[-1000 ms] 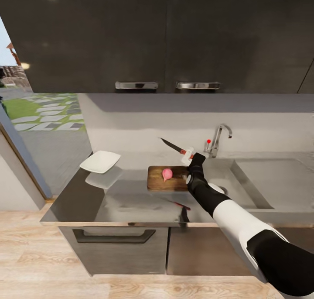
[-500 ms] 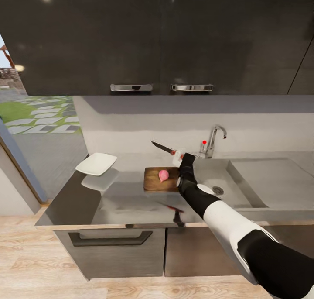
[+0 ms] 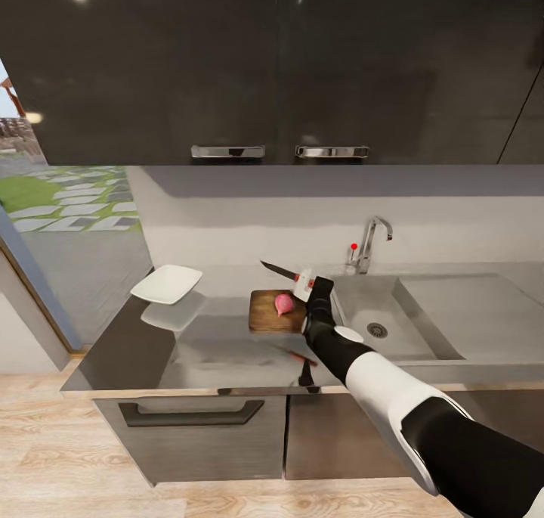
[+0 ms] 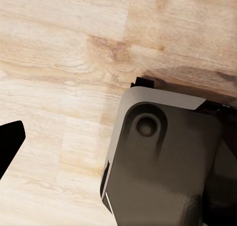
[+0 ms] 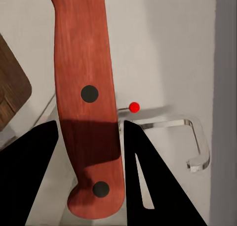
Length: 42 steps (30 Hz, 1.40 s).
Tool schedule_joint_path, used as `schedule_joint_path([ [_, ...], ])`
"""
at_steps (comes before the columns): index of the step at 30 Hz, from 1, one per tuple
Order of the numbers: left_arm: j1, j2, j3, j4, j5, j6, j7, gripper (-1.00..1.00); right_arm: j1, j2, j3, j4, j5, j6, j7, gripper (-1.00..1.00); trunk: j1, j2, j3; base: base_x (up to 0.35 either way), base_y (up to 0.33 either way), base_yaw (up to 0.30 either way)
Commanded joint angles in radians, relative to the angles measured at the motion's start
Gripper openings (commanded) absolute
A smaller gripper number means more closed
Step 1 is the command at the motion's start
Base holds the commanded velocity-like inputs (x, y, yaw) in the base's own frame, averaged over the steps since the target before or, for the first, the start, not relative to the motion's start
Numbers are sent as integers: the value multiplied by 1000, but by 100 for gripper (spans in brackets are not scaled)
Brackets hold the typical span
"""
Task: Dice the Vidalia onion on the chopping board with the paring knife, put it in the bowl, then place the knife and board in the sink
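Right gripper [image 3: 308,282] clamps knife [image 3: 281,271] by its handle, blade raised just over onion [image 3: 284,302] on board [image 3: 266,315]. Best lower blade squarely through bulb's middle. Left jaws: cannot tell.

Glossy countertop [image 3: 219,348], bowl [image 3: 166,283] at its left end, chopping board [image 3: 268,315] mid-counter

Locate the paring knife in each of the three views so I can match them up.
Head view: the paring knife is held in the right gripper above the chopping board, blade pointing left.
Right wrist view: its reddish riveted handle runs up the middle, between the gripper's fingers.
Left wrist view: wooden floor and robot body, no knife.
Shared landmark: the tap's red knob.
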Motion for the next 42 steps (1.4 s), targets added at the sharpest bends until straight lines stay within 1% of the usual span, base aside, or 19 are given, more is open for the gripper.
schedule_joint_path([
  [1, -2, 0, -8, 3, 6, -5, 0, 100, -1, 0, 5, 5, 6, 8, -1, -100, 1, -2, -2, 0, 0, 0],
  [3, -2, 0, -8, 3, 6, -5, 0, 100, -1, 0, 5, 30, 6, 6, 0, -100, 1, -2, -2, 0, 0, 0],
  [15, -1, -1, -8, 3, 6, -5, 0, 100, -1, 0, 5, 54, 6, 4, 0, -100, 1, -2, -2, 0, 0, 0],
  [17, -1, 11, -8, 3, 6, 1, 6, 100, -13, 0, -6, 66, 18, -8, 1, -100, 1, -2, -2, 0, 0, 0],
  [19, -1, 12, -8, 3, 6, 1, 6, 100, -14, 0, -10, 77, 27, -13, 1, -100, 1, -2, -2, 0, 0, 0],
  [21, -1, 12, -8, 3, 6, 1, 6, 100, -13, 0, -9, 78, 24, -14, 1, -100, 1, -2, -2, 0, 0, 0],
  [33, -1, 17, -8, 3, 6, 1, 6, 100, -11, 0, 59, 92, 88, -81, 6, -100, 1, -2, -2, 0, 0, 0],
  [37, -1, 17, -8, 4, 6, 1, 6, 100, -11, 0, 82, 98, 110, -80, 8, -100, 1, -2, -2, 0, 0, 0],
  [40, -1, 17, -8, 3, 6, 1, 6, 100, -11, 0, 82, 105, 124, -79, 10, -100, 1, -2, -2, 0, 0, 0],
  [42, -1, 17, -8, 3, 6, 1, 6, 100, -11, 0, 82, 111, 125, -78, 10, -100, 1, -2, -2, 0, 0, 0],
])
